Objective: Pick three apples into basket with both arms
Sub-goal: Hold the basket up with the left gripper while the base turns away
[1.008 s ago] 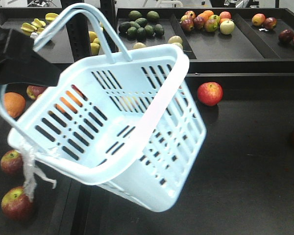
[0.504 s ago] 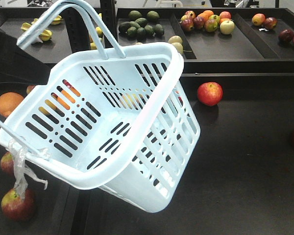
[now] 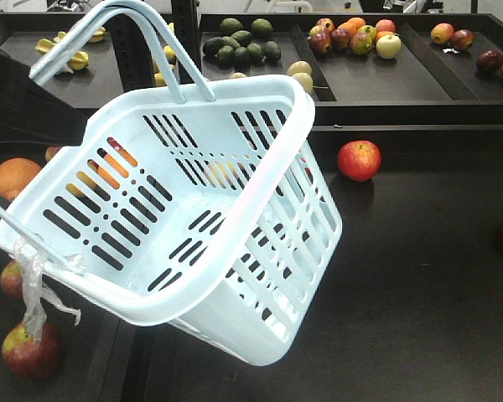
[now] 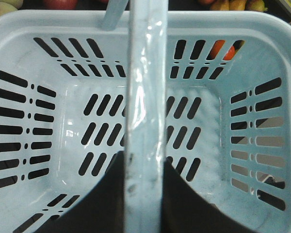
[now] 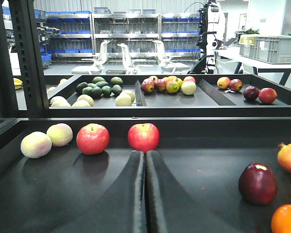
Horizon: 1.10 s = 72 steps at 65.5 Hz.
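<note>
Basket empty and off the dark tray, tipped hard with its mouth toward the near side — your left gripper is clamped on the handle, which runs straight between the jaws. Right gripper sits low over that tray with fingers pressed together and nothing in them, nose toward the red apple by the far wall; another apple lies near left, below the basket's rim. Likely failures, by my reading: the handle pivots or slides in that single grip, and at this tilt any apple you drop in rolls straight back out — level it first.
</note>
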{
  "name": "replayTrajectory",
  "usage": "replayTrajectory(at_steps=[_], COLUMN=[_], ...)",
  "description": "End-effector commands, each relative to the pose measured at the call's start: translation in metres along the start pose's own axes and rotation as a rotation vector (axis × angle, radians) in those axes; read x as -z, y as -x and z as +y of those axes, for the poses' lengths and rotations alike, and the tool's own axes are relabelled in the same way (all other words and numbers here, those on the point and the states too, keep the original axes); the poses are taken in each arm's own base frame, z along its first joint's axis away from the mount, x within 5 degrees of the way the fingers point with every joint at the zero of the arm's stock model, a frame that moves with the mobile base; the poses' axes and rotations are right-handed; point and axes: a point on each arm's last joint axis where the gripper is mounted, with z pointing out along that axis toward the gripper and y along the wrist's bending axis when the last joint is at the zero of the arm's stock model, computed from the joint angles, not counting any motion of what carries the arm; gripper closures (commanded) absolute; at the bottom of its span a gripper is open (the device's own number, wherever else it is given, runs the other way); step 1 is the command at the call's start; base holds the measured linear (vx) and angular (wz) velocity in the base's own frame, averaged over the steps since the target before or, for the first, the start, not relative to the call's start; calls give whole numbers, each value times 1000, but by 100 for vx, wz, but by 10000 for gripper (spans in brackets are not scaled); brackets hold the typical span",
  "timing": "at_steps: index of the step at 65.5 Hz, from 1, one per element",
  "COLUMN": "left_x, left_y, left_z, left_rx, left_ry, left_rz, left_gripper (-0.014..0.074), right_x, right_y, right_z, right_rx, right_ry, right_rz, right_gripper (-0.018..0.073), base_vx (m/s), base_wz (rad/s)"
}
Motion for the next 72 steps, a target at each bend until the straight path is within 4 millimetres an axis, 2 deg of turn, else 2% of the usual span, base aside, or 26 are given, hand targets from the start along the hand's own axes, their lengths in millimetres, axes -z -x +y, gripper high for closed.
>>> replayTrajectory(at_steps=[1,37,72], left_x=[15,15,15], left_y=[4,4,4], left_z=[-12,-12,-12], left_rx=[-2,-2,-2], left_ry=[-54,-54,-54], left_rz=[-92,-92,-92], left_gripper=[604,604,604], right_x=[0,0,0], right_y=[2,2,2], right_z=[0,0,0], right_rx=[15,15,15], right_ry=[-2,-2,-2], right_rz=[-69,-69,-69], right_gripper=[564,564,564], base_vx=[0,-1,-5], base_wz=[0,5,23])
